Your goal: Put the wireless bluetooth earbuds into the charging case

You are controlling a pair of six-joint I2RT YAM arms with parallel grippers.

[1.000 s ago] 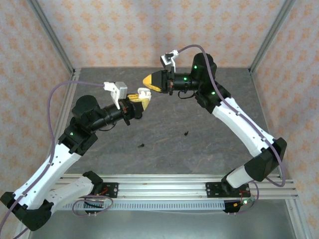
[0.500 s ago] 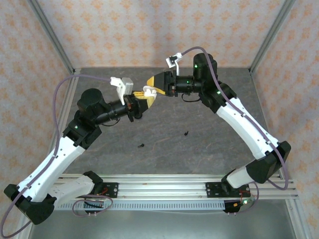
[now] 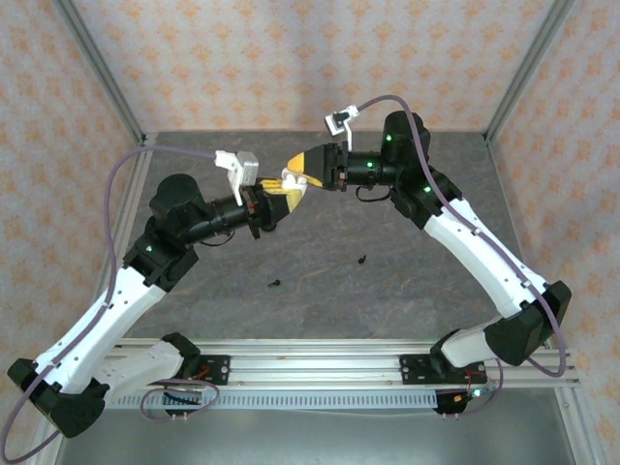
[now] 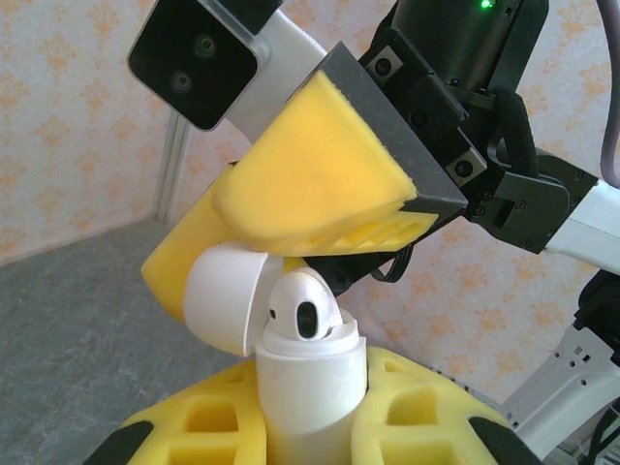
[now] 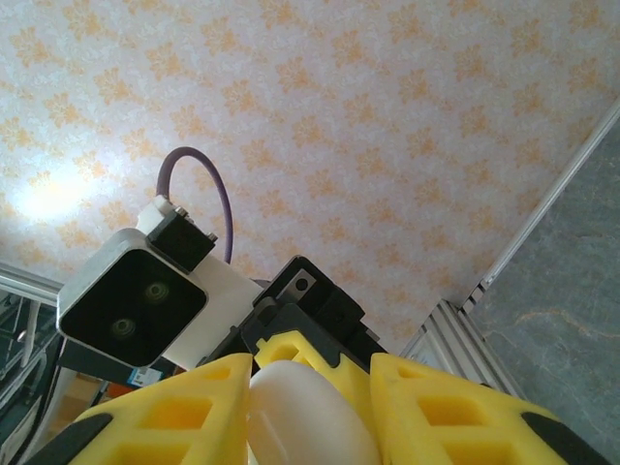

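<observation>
The table [image 3: 320, 291] is a grey, stone-patterned slab. Walls [image 3: 291, 58] papered in a pale orange flower print close it in on three sides, with bare metal posts [image 3: 102, 73] at the corners.

The left gripper [image 3: 281, 197] is clamped on a white case [image 4: 310, 387], held in the air over the far middle of the table. In the left wrist view the case stands upright between the yellow foam fingers [image 4: 203, 426]. Its long axis runs along the fingers, and its open mouth faces away from the wrist.

The lid [image 4: 221, 295] is swung back on its hinge to the left. It is a smooth, rounded white shell, tilted and resting against yellow foam.

One white earbud [image 4: 305, 315] sits in the mouth of the case. Its glossy rounded head pokes out, with a dark oval spot facing the camera. Its lower part is hidden inside the case.

The right gripper [image 3: 296, 169] meets the case from the far right, its tip just above the lid and earbud. In the right wrist view something white and rounded lies between its fingers [image 5: 184, 412]. I cannot tell what it is, or whether the fingers clamp it.

Two black earbuds [image 3: 362, 259] [image 3: 275, 283] lie well apart on the table below the grippers, too small to tell which way they point.
</observation>
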